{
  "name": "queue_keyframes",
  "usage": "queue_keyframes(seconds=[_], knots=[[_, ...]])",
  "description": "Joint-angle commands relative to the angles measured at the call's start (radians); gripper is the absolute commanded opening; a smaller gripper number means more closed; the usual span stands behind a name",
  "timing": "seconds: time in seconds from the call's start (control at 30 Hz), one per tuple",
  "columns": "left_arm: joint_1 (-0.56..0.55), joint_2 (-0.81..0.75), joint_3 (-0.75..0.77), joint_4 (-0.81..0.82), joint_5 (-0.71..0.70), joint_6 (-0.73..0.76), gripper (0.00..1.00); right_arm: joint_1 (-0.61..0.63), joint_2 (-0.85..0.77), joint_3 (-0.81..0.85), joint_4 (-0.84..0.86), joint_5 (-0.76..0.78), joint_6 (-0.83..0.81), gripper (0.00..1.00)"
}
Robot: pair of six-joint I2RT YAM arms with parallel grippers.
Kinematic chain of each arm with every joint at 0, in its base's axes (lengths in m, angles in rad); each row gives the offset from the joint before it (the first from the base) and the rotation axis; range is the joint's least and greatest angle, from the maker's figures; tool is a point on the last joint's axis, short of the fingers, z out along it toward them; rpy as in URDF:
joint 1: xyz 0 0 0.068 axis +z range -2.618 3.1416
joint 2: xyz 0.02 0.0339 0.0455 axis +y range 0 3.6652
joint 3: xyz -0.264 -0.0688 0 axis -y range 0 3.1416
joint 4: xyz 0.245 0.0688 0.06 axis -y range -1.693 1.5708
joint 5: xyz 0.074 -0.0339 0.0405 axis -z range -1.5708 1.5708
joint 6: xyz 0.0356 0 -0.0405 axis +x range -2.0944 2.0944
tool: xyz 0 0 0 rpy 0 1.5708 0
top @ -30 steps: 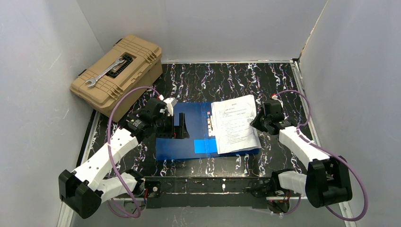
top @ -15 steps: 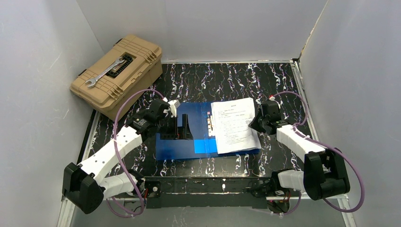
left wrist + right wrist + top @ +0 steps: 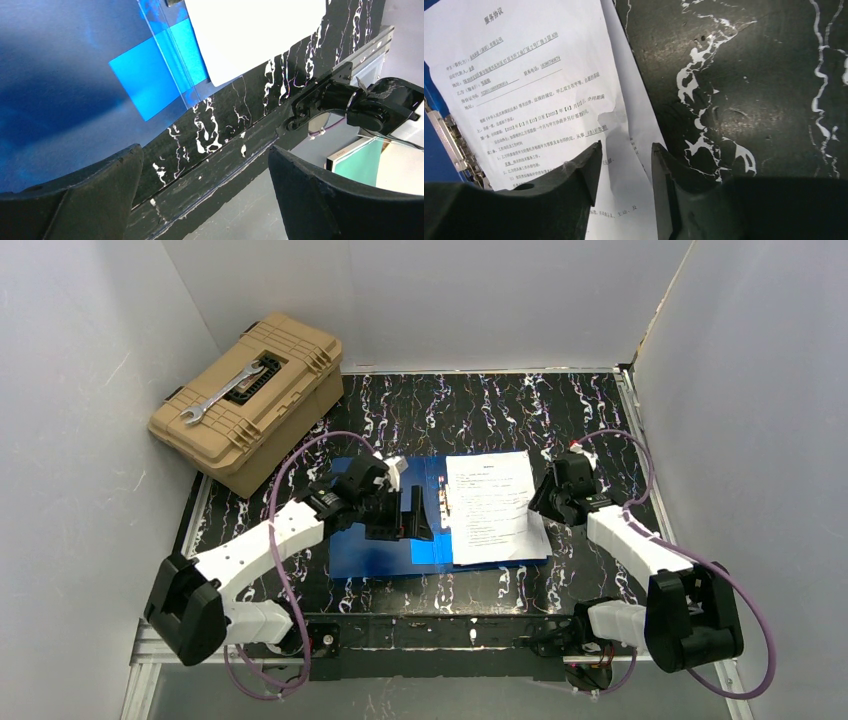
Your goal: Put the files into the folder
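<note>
The flat glossy bright-blue plastic folder (image 3: 365, 550) is lying open at the centre of the top view, on the black white-veined tabletop (image 3: 480, 405). The loose white printed paper sheets (image 3: 490, 505) are lying flat on the folder's right half. In the right wrist view, the sheets (image 3: 534, 100) are overhanging the folder's right edge onto the tabletop. A lighter blue square (image 3: 150, 75) is showing on the folder (image 3: 60, 75) near its lower edge, just left of the sheets (image 3: 255, 35).

The left gripper (image 3: 405, 525) is hovering over the folder's middle, just left of the sheets. In the left wrist view, the left gripper (image 3: 205, 190) is standing wide apart and holding nothing.

The right gripper (image 3: 545, 502) is sitting at the sheets' right edge. In its wrist view, the right gripper (image 3: 624, 175) is showing a partial gap between its fingers, with nothing clamped; the sheet edge is lying beneath the gap.

A tan plastic toolbox (image 3: 250, 400) carrying a metal wrench (image 3: 222, 395) is resting at the upper left.
</note>
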State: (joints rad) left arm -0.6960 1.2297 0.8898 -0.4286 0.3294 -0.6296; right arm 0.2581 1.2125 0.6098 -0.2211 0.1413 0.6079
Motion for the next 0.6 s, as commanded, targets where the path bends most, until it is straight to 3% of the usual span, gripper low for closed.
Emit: queue_keyframes(seconds=[0.0, 0.2, 0.4, 0.57], knots=[[-0.037, 0.063, 0.005, 0.089, 0.017, -0.054, 0.93, 0.004, -0.047, 0.060, -0.058, 0.123, -0.083, 0.54], [-0.081, 0.186, 0.042, 0.182, 0.037, -0.098, 0.92, 0.003, -0.007, 0.066, -0.047, 0.100, -0.143, 0.74], [-0.122, 0.298, 0.076, 0.271, 0.049, -0.139, 0.91, -0.009, 0.054, 0.046, 0.031, -0.045, -0.161, 0.83], [-0.135, 0.396, 0.101, 0.340, 0.069, -0.171, 0.90, -0.042, 0.113, 0.041, 0.076, -0.149, -0.168, 0.84]])
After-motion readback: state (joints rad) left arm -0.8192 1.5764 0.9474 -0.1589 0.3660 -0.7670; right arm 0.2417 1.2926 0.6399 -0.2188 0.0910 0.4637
